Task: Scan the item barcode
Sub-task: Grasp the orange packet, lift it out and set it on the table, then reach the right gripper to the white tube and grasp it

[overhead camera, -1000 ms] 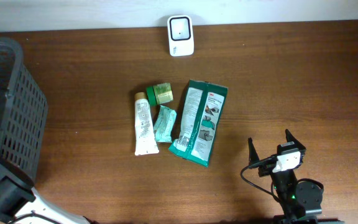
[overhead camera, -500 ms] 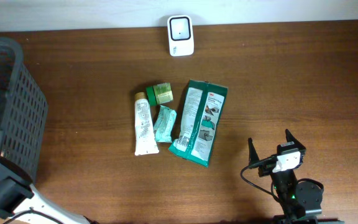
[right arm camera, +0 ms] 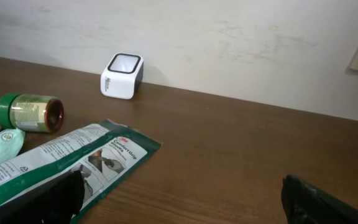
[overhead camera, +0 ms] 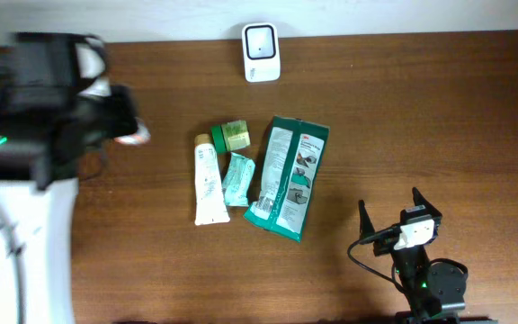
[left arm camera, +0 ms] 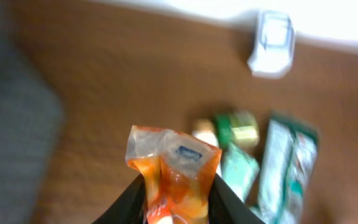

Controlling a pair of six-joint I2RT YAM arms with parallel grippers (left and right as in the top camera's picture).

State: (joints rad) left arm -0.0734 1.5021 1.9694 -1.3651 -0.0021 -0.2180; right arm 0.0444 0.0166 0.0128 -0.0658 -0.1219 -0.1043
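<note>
1. The wooden table point(overhead camera: 439, 108) fills the overhead view, with a pale wall along its far edge
2. The left arm point(overhead camera: 25, 216) reaches over the table's left side, a white link ending in a black wrist; it is smeared with blur from above
3. A dark grey basket point(left arm camera: 11, 143) shows only as a blurred mass at the left of the left wrist view, and its detail cannot be made out
4. A large green packet point(overhead camera: 288, 177) lies flat near the middle of the table, slightly tilted, the rightmost of a cluster of four items
5. A white tube point(overhead camera: 207, 184) lies at the cluster's left side, its cap toward the far edge
6. The right gripper point(overhead camera: 388, 202) sits near the table's near right corner, well apart from the cluster, its jaws spread wide with nothing between them
7. The left gripper point(left arm camera: 179, 182) is clenched on the orange pouch point(left arm camera: 174, 163), one finger at each side of the pouch's lower part
8. The white scanner point(overhead camera: 261, 51) stands at the far edge by the wall, beyond the cluster
9. The orange pouch hangs above the table to the left of the cluster, upright in the grip with its clear top uppermost, well apart from the scanner
10. A pale green sachet point(overhead camera: 238, 178) lies between the tube and the large packet, just beside both
11. A green-lidded jar point(overhead camera: 232, 135) lies on its side at the cluster's far end, just beside the tube's cap
</note>
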